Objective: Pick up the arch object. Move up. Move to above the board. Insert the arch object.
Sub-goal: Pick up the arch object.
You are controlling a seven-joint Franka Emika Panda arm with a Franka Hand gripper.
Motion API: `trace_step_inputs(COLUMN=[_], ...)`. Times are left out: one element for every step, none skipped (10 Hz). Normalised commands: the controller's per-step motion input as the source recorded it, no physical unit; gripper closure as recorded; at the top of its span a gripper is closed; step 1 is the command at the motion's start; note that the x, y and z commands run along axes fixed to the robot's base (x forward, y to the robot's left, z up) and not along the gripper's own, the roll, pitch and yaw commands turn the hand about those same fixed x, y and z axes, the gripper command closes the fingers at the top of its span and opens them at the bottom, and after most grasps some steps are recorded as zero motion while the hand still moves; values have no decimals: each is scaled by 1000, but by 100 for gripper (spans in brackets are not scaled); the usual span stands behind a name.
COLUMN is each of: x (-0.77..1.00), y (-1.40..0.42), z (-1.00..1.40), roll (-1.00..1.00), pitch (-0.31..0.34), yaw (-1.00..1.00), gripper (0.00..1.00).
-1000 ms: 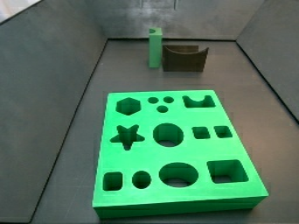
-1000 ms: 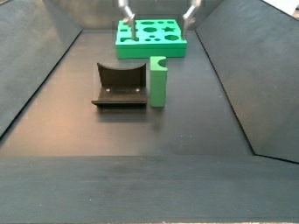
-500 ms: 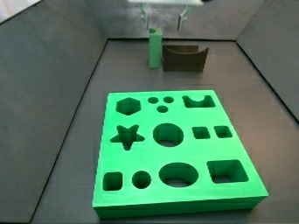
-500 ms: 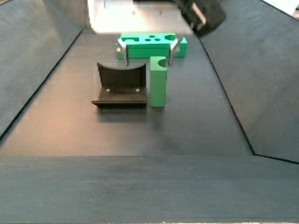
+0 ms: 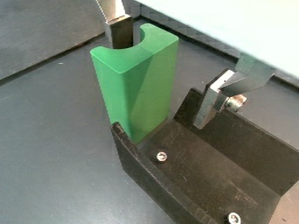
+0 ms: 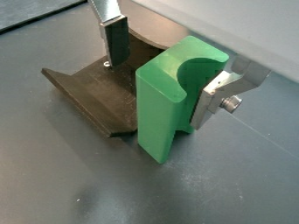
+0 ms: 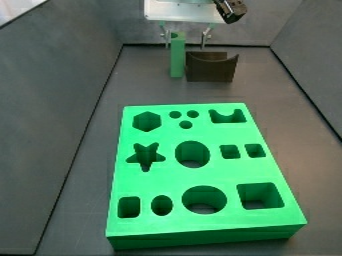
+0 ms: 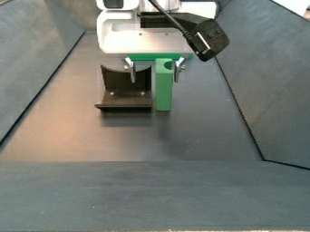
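1. The arch object (image 8: 164,83) is standing upright on the dark floor (image 8: 145,154), just beside the fixture (image 8: 123,91), at the far end from the board (image 7: 203,171)
2. The pincer (image 6: 163,68) is sitting low around the arch object's top, spread, its fingers (image 5: 118,31) flanking the block without visibly pressing it
3. In both wrist views the curved notch in the block's top is showing (image 6: 201,59)
4. The board is lying flat, well apart from the pincer
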Motion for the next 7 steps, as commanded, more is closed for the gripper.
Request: trace_step_inputs(x=[0,0,0,0,0,0,0], y=[0,0,0,0,0,0,0], z=[0,0,0,0,0,0,0], roll=[0,0,0,0,0,0,0], pitch=[0,0,0,0,0,0,0], yaw=[0,0,0,0,0,0,0], gripper=[100,100,100,100,100,100,100])
